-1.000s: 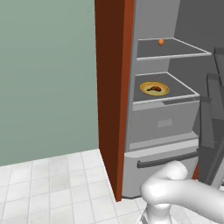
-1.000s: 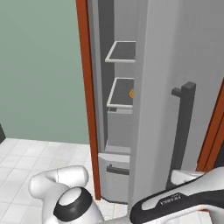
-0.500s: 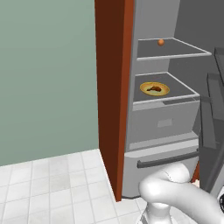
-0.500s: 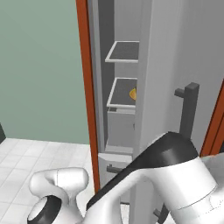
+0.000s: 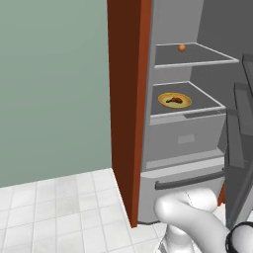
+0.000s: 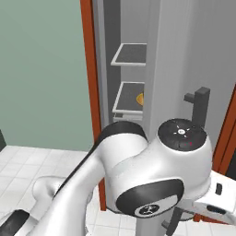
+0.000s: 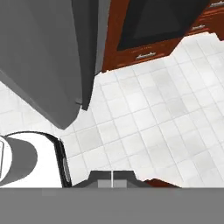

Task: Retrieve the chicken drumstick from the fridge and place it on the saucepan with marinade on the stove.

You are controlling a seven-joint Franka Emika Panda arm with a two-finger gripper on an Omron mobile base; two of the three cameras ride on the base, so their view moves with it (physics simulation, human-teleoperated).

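Fridge (image 5: 183, 138) stands open beside the red-brown wood panel (image 5: 126, 99), its door (image 6: 184, 69) swung out with the dark handle (image 6: 201, 108) on it. Over the last second the arm has swung up close in the right base view, and the jaws have closed from partly open to fully clenched, empty, pointing at the tiled floor (image 7: 148, 113). On the lower shelf (image 5: 185, 104) sits the yellow plate (image 5: 175, 100) with the chicken drumstick (image 5: 173, 100) on it, untouched; a small orange ball (image 5: 182, 48) rests on the shelf above. The reach inside is likely next.
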